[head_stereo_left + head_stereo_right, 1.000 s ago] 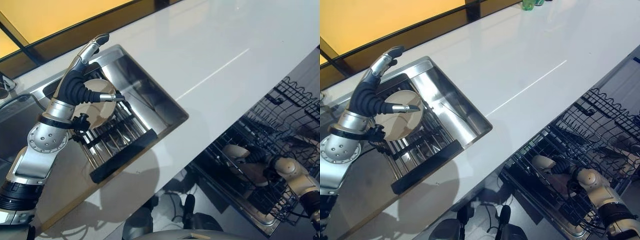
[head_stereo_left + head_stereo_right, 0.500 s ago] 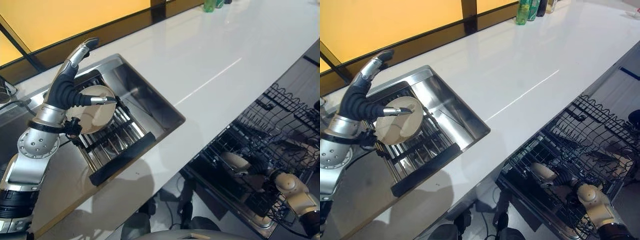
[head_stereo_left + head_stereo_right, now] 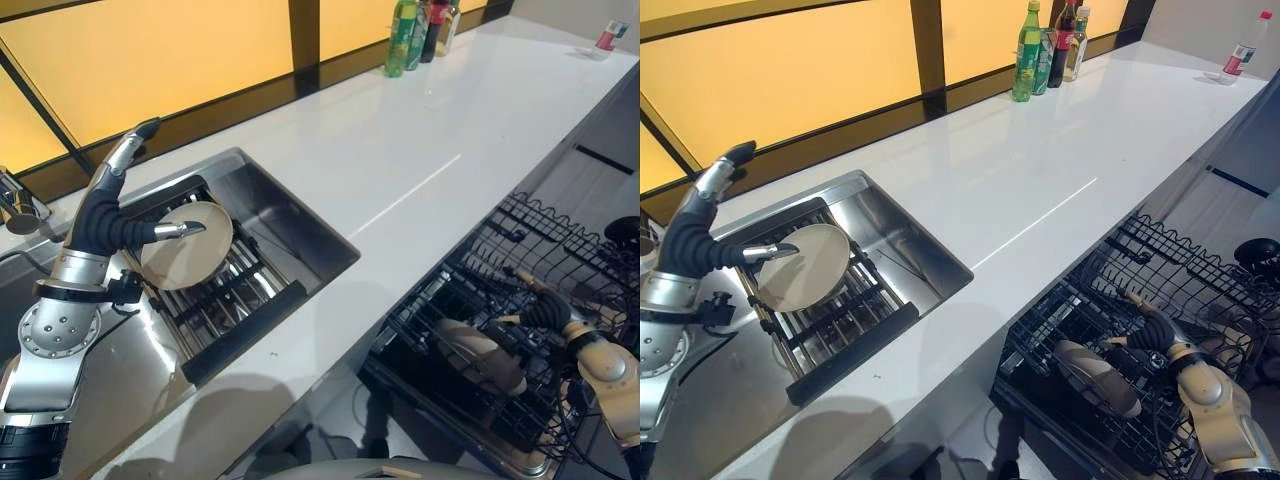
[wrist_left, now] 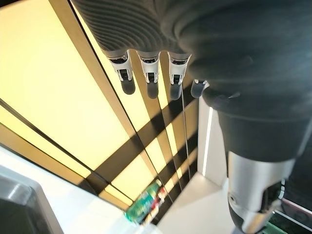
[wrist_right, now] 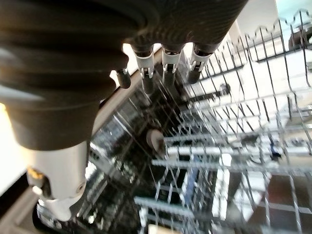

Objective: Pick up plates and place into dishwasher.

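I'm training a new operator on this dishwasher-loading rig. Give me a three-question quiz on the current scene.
1. True or false: a plate already lies in the dishwasher rack.
2. The other plate stands where? A) on the counter B) in the sink's drying rack C) in the right robot hand
3. Fill in: the left robot hand is ___, its straight fingers beside that plate.

Key: 1 true. 2 B, in the drying rack of the sink. 3 open. The right robot hand, also open, hangs over the dishwasher rack.
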Available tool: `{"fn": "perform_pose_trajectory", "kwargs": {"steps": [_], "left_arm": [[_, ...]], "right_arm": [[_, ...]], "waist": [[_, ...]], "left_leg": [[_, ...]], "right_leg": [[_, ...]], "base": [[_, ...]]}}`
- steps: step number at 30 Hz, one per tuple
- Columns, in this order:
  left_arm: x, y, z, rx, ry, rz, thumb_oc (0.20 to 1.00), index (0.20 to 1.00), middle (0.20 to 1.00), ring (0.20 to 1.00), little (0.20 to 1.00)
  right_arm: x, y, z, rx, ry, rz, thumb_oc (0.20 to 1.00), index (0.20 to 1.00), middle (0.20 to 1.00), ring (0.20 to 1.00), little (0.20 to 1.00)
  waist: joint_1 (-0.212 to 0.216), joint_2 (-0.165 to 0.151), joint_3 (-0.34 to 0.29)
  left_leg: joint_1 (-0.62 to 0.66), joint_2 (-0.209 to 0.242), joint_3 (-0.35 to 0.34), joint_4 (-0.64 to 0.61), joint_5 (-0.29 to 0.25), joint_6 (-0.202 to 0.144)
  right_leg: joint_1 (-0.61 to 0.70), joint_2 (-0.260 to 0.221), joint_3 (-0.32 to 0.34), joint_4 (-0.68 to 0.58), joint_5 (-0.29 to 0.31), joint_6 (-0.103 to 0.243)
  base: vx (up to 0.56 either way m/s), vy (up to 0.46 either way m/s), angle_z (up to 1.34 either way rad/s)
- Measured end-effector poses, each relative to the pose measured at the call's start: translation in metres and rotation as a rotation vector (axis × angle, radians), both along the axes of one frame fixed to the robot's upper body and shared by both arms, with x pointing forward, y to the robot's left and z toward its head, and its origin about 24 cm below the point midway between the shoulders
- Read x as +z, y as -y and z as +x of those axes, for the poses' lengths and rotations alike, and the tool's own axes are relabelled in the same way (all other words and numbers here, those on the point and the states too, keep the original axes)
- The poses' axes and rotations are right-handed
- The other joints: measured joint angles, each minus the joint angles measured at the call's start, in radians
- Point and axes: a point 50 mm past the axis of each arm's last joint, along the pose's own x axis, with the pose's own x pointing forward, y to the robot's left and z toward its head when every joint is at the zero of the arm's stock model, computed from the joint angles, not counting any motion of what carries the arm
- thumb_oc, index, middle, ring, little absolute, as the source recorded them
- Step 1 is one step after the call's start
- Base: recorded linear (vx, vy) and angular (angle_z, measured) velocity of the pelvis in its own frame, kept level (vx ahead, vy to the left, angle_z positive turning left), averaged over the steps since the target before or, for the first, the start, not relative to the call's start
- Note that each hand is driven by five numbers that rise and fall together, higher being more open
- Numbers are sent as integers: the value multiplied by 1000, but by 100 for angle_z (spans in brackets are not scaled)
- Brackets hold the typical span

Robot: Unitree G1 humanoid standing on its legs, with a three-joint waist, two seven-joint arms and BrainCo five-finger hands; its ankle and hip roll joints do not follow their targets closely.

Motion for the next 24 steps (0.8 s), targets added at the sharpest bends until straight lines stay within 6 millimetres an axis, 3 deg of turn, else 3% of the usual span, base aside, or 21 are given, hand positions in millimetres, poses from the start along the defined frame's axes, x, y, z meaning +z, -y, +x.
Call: {"fn": "perform_pose_trajectory", "kwargs": {"steps": [7,11,17,24], "left_arm": [[-29,-26,-4,252,-102,185,1000,1000,1000,1000,1000],[-40,-32,-6,293,-165,202,1000,1000,1000,1000,1000],[-48,-27,-5,274,-199,239,1000,1000,1000,1000,1000],[-76,-3,2,173,-289,339,1000,1000,1000,1000,1000]], "right_arm": [[35,-1,4,16,145,-58,1000,1000,1000,1000,1000],[55,-3,5,5,286,-26,1000,1000,1000,1000,1000],[89,-29,5,125,553,60,1000,1000,1000,1000,1000],[115,-56,11,239,792,195,1000,1000,1000,1000,1000]], "waist": [[0,29,-19],[3,30,-19],[6,31,-18],[24,47,-10]], "left_leg": [[2,-1,-5,-9,1,1],[0,-6,-24,-11,3,0],[-1,-10,-42,-27,16,1],[-1,-17,-53,-33,21,4]], "right_leg": [[1,-1,-3,0,-6,4],[7,-3,-18,0,-10,4],[10,-6,-38,0,-14,7],[13,-13,-46,0,-18,12]], "base": [[5,57,2],[24,69,12],[39,87,11],[68,85,5]]}}
